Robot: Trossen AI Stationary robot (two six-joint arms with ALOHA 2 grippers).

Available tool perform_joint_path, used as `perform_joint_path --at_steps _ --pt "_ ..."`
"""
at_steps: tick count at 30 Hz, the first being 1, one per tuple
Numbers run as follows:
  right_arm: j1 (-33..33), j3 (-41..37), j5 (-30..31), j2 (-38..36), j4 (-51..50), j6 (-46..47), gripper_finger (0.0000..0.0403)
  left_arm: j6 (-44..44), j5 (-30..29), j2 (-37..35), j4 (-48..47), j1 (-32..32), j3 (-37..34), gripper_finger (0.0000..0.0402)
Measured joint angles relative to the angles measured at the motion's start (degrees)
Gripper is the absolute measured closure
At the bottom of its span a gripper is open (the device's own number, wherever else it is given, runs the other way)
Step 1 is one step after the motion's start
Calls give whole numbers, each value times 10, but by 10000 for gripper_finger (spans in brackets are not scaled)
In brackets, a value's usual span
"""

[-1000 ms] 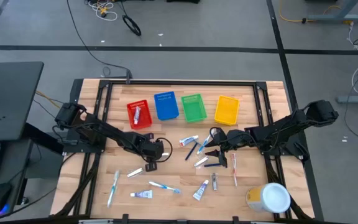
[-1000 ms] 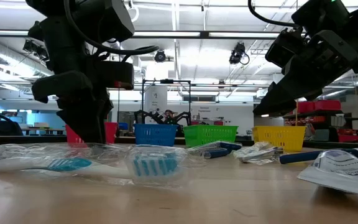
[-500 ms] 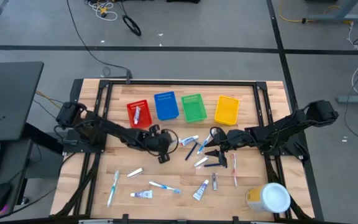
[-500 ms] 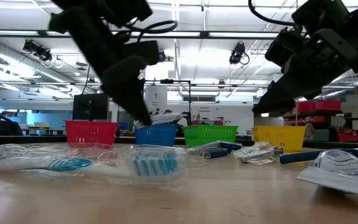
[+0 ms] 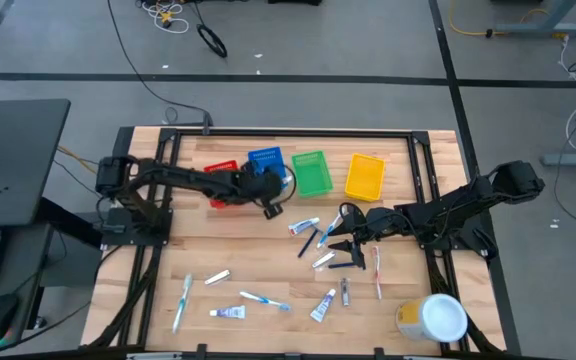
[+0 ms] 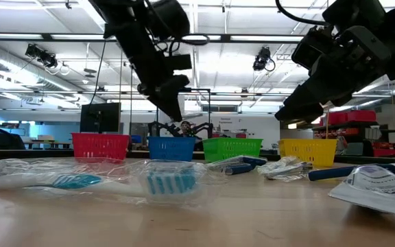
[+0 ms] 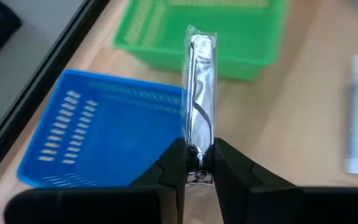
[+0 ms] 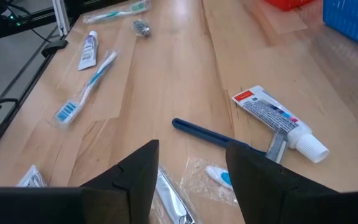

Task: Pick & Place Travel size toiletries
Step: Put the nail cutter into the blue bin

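Your left end effector [image 7: 199, 163] is clamped on a slim item in a clear wrapper [image 7: 200, 93], which sticks out straight ahead from between the fingers [image 7: 173, 163]. You have it raised off the worktop [image 5: 268, 270], hovering at the near edge of the blue bin [image 5: 266, 168], with the green bin [image 5: 311, 172] just beyond the wrapper's far tip and the red bin [image 5: 223, 184] on the other side of the blue one, partly under the arm. In the low view the end effector [image 6: 173, 103] hangs well above the row of bins. Your right end effector [image 5: 342, 235] is spread apart with nothing between its fingers, poised just over the loose cluster at mid-worktop: a blue-handled razor [image 8: 210, 133] lies directly ahead of it, a white toothpaste tube [image 8: 277, 122] sits just past that, touching the razor's far end, and a wrapped piece [image 8: 173, 198] lies under its fingers. Farther out from it you can see a blue-and-white toothbrush [image 8: 86, 88] and another small tube [image 8: 89, 49]. The yellow bin [image 5: 365, 176] stands near this end effector, and the white-lidded tub [image 5: 433, 318] sits well apart at the worktop's near corner.
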Motion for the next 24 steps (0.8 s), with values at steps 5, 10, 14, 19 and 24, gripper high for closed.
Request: perform_joint_path --at_steps 5,10,14,19,24 --pt "0 0 0 0 -1 0 206 24 3 0 -4 35 0 340" --pt "0 0 0 0 -2 0 206 30 5 0 -34 69 0 340" --pt "0 0 0 0 -2 0 206 56 4 0 -41 87 0 339" --pt "0 0 0 0 -2 0 206 82 33 0 -40 104 0 339" --pt "0 0 0 0 -1 0 206 92 46 0 -40 121 0 339"
